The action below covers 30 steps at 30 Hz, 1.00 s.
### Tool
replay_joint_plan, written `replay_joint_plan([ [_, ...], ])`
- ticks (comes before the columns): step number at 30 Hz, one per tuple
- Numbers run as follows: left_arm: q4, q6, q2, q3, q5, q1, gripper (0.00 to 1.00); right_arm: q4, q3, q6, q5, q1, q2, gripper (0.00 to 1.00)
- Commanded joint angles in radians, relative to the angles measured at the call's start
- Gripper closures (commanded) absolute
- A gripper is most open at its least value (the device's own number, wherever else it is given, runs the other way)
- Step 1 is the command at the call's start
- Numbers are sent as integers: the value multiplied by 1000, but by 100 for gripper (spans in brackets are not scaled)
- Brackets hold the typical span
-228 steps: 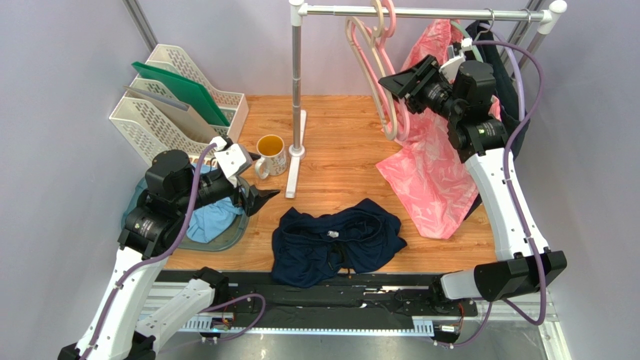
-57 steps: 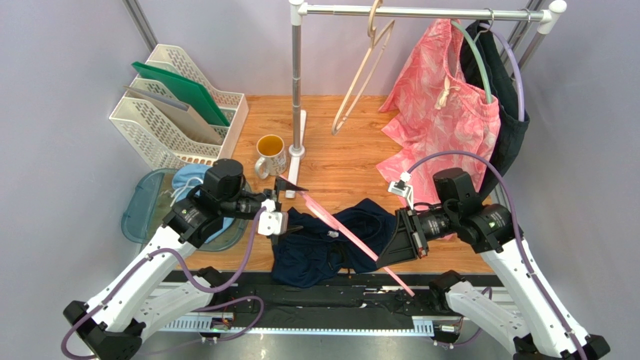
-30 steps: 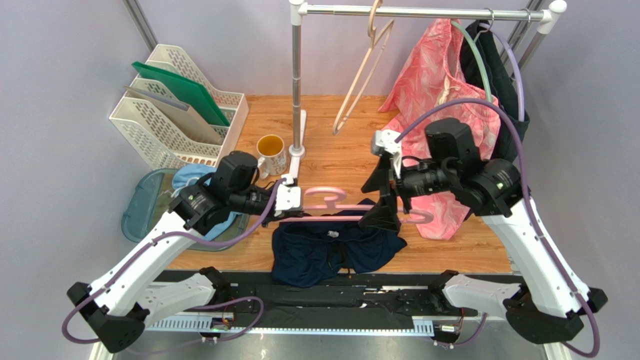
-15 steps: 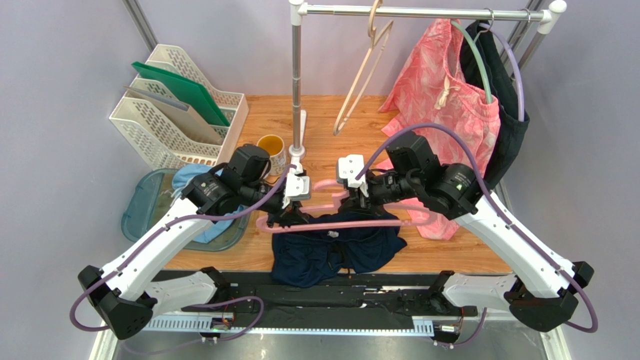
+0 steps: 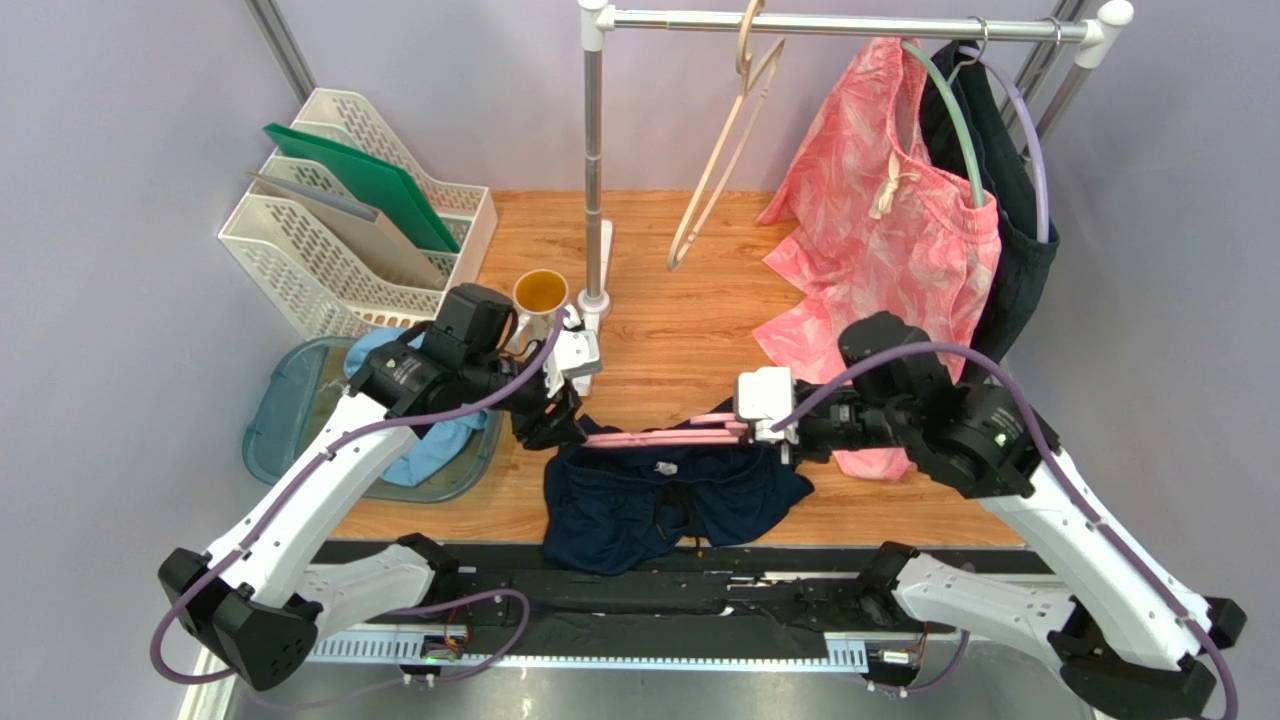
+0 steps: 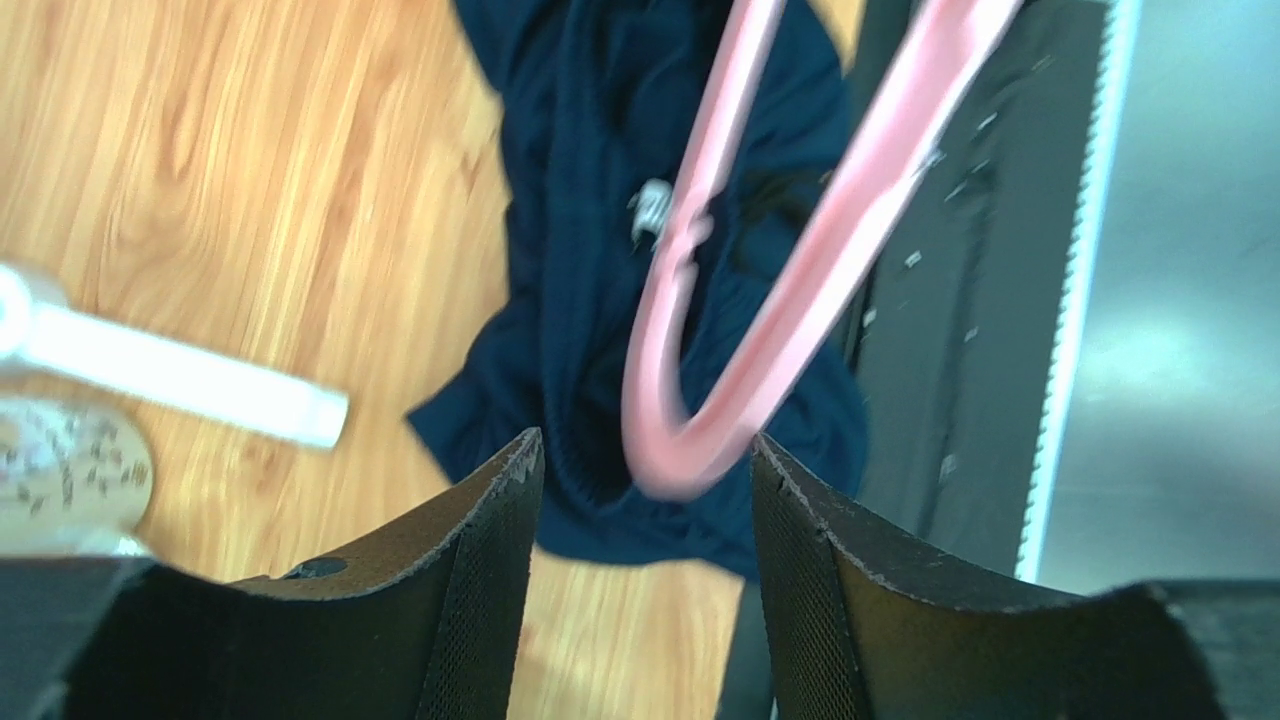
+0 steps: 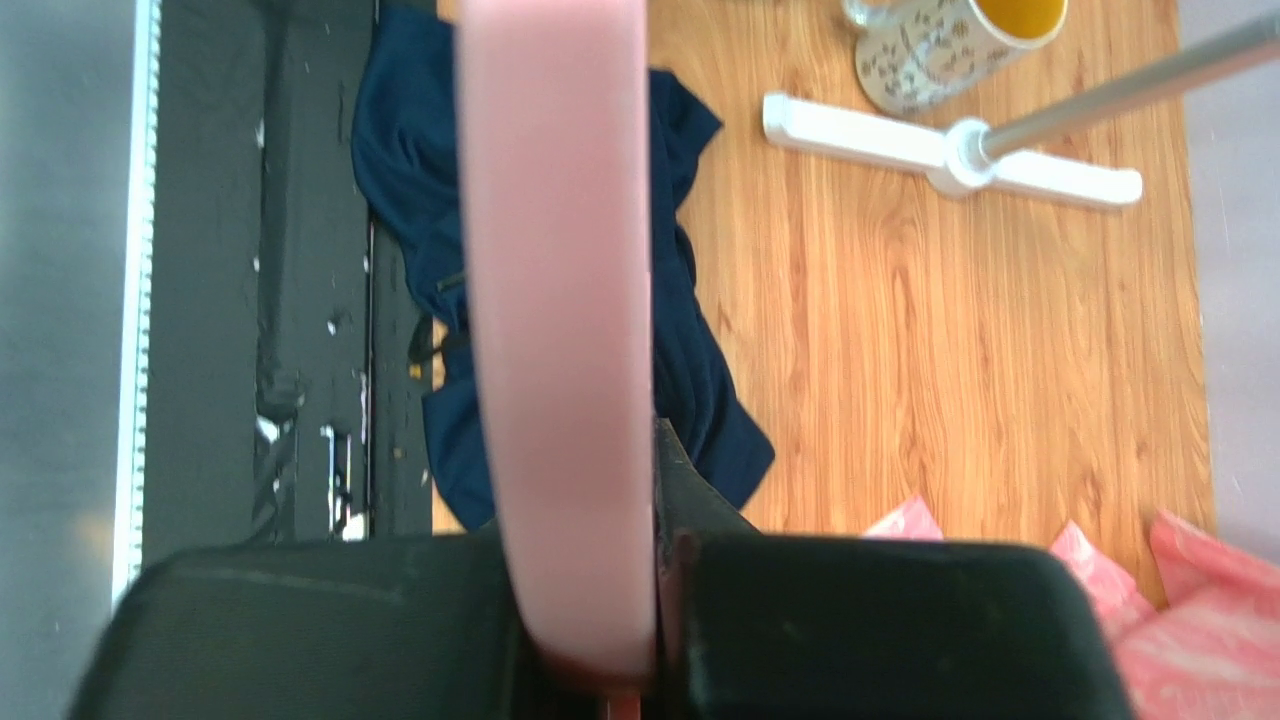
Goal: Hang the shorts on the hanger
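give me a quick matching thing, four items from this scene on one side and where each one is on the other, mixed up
Things
1. the shorts
2. the hanger
3. mug
4. beige hanger

Places
A. hanging from the rail
B. clamped in the right gripper
C. lying on the table, near its front edge
D. standing beside the rack pole

Pairs: 1-C, 2-B, 3-D, 4-A
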Motion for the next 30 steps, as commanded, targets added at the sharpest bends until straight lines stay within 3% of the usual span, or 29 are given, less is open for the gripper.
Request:
replay_joint_plan([
  [1,-34,68,32,-44,-93,8,39,-95,-12,-106,38,-47,-16,100],
  [5,-94,160,110,-55,-70,8,42,-130,-1,-126,3,-76,57,100],
  [9,-111,446,75,-124,26,8,42,-148,34,-115,-58,-93,138,100],
  [12,-56,551,27,-200,31,8,43,-156,66,-120,-77,-102,181,100],
  [16,-53,710,82,-201,8,8,43,-185,86,-134,-94,-102,218,100],
  [21,-65,695,210,-168,0,8,36,-205,91,-144,-108,-102,229,100],
  [23,-71,683,234,-167,-9,8,26,-205,89,-146,-105,-102,228,100],
  [28,-50,683,270,-199,-41,8,25,-199,78,-157,-103,-101,228,100],
  [30,-36,665,280,-197,-29,8,32,-191,77,-155,-105,-102,232,100],
])
